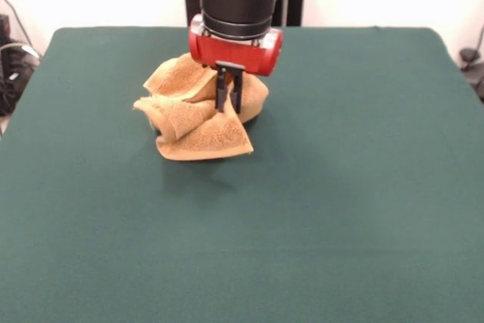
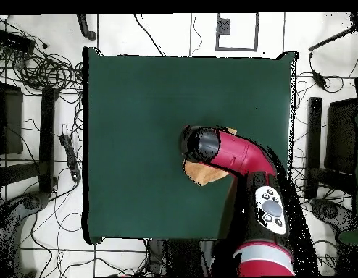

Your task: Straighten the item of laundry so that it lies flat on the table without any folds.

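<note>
1 towel [image 1: 198, 122], 1 gripper [image 1: 229, 101], 1 table [image 1: 355, 202].
I see the towel bunched in folds, the fingers [image 1: 221, 92] pinching a raised fold.

Brightness: both views evenly and fairly brightly lit, with no dim corners on the table [image 1: 363, 209].
Light source: seems to come from above and is diffuse (no lamp shows in either view).
Shadows: soft and short; a faint dark patch lies on the table just under the towel's [image 1: 198, 122] near edge, and a small one beside its right side below the gripper [image 1: 229, 104].
Glare: a mild sheen on the arm's [image 2: 243, 156] red shell in the overhead view; the white wall behind the table looks nearly washed out.
Focus: front view slightly soft, towel texture still readable.
Distortion: table edges bow slightly in the front view.
</note>
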